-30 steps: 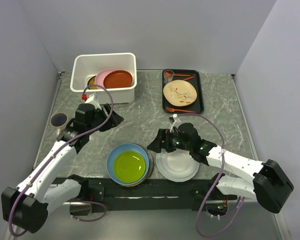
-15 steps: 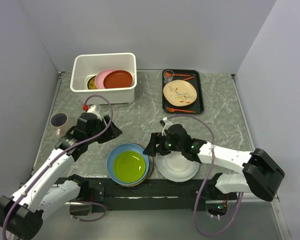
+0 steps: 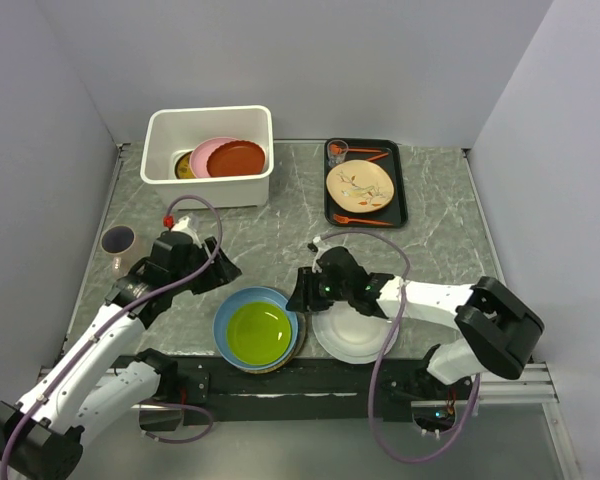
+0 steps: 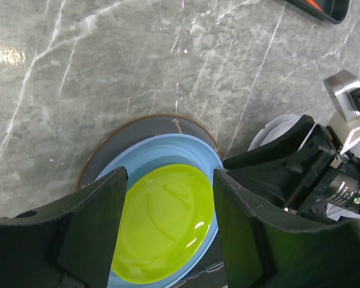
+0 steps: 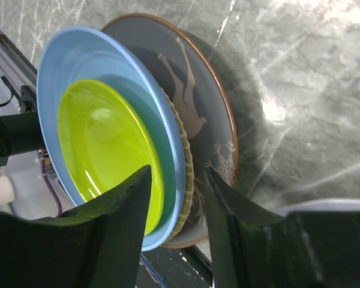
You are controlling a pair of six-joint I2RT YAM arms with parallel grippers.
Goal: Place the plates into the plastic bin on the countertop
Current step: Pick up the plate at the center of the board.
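Observation:
A stack of plates sits at the near edge of the countertop point(image 3: 280, 230): lime green plate point(image 3: 258, 330) on a blue plate point(image 3: 229, 308), then a ribbed cream one and the dark deer plate point(image 5: 198, 108). A white plate point(image 3: 360, 338) lies to its right. My right gripper point(image 3: 300, 293) point(image 5: 177, 174) straddles the stack's right rim. Its jaws are narrow, one finger over the lime plate and one over the deer plate, with a gap still showing. My left gripper point(image 3: 223, 268) point(image 4: 168, 180) hovers open above the stack's far-left side. The plastic bin point(image 3: 208, 113) holds a pink plate point(image 3: 206, 150) and a red-brown plate point(image 3: 240, 158).
A black tray point(image 3: 397, 180) at the back right carries a peach flower plate point(image 3: 359, 184) and orange cutlery. A small cup point(image 3: 117, 240) stands by the left wall. The arms' black base rail point(image 3: 310, 375) runs right below the plates.
My right gripper slid left to the stack's rim and its jaws narrowed around it. My left gripper moved nearer, from beside the bin to just above the stack.

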